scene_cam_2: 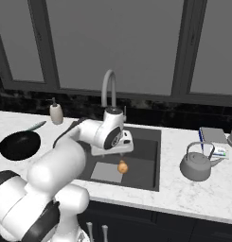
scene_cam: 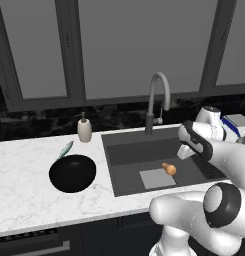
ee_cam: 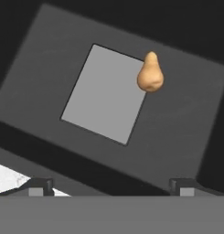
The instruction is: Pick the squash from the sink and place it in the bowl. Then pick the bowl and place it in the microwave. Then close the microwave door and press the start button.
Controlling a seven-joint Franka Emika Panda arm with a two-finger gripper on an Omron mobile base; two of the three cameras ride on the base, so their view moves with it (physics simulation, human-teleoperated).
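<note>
The jaws [ee_cam: 111, 185] are open wide and hold nothing, hanging above the dark grey sink [ee_cam: 186, 119]. The small orange pear-shaped squash [ee_cam: 150, 74] lies on the sink bottom, touching the light grey square's [ee_cam: 104, 93] edge. The white arm [scene_cam_2: 84, 134] bends down over the sink.

Large grey window panes [scene_cam: 124, 45] in dark frames fill the upper part of both base views. Below them runs a black marbled backsplash [scene_cam: 39, 122]. A white marble counter [scene_cam: 24, 185] spreads across the lower half, with dark cabinet fronts [scene_cam_2: 183, 227] beneath along the bottom edge. At the right of the right base view a grey kettle [scene_cam_2: 197, 165] stands on the counter. Light is even and soft.
</note>
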